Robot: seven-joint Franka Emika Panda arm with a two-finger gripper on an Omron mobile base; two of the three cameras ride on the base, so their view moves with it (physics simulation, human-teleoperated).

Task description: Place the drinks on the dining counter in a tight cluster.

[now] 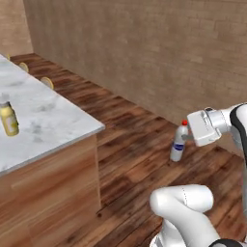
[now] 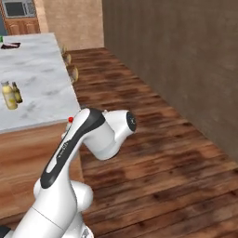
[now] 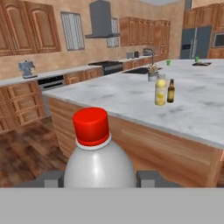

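Gripper: your gripper is clamped on the white bottle, one finger on each side of its body, held in the air beside the island.
White bottle: the white bottle with red cap and blue label stands upright in your grip, above the wooden floor and off the dining counter, well apart from the other two drinks.
Dining counter: the marble island top with wooden sides lies ahead of your hand, its near corner closest to you.
Yellow bottle: you see the yellow bottle with pale cap upright on the marble, back from the near edge.
Brown bottle: the slim dark brown bottle stands just beside the yellow one, on its far side in the right base view.
Beyond: a faucet rises at the island's far end; wooden cabinets and a range hood line the back wall.
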